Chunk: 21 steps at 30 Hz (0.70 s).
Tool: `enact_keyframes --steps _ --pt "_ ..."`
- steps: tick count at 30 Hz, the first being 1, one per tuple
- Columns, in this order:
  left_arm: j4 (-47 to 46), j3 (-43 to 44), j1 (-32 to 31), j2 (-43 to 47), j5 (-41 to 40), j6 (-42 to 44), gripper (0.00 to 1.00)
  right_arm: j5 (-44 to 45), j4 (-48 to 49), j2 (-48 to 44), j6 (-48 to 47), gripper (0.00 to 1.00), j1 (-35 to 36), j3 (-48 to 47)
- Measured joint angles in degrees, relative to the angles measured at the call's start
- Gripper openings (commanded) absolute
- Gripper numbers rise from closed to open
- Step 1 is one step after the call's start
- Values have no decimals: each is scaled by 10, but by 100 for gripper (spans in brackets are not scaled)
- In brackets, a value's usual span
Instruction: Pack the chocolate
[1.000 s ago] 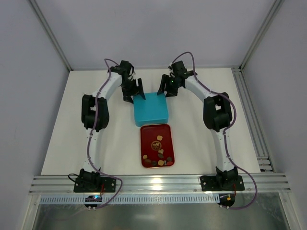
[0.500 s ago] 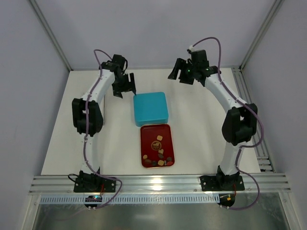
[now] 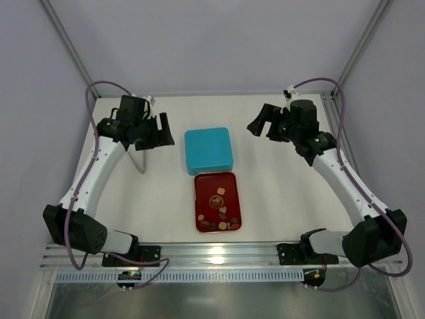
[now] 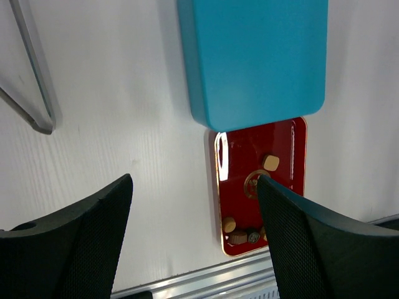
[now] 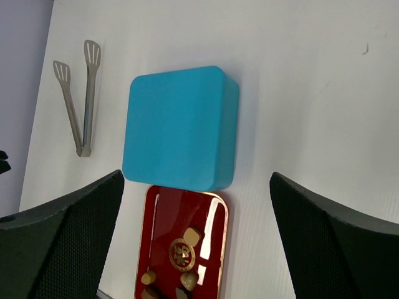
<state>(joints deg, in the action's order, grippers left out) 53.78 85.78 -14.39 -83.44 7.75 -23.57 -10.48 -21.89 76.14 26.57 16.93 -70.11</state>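
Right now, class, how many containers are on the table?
2: the blue box at the centre of the table; the red tray of chocolate by its near side. None seems hidden.

The left arm (image 3: 99, 169) leans out to its own side and the right arm (image 3: 345, 179) likewise, elbows low and wrists raised. The left gripper (image 3: 153, 135) and right gripper (image 3: 263, 126) face inward, well apart — both with jaws spread wide.

No word, label or number is legible anywhere; the round gold emblem (image 5: 181, 254) at the middle of the red tray (image 5: 163, 215) is too small to read.
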Motion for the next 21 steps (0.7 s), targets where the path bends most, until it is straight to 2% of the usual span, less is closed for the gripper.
enact_keyframes --steps 8,12,21 --pt "-27 -150 -1 160 8 0 80 31 -5 -166 -3 100 0 120" --pt "-40 -197 -1 197 13 -1 80 52 -8 -231 -5 100 0 168" --pt "-66 -229 -1 214 24 -2 79 81 -24 -258 -10 100 0 204"
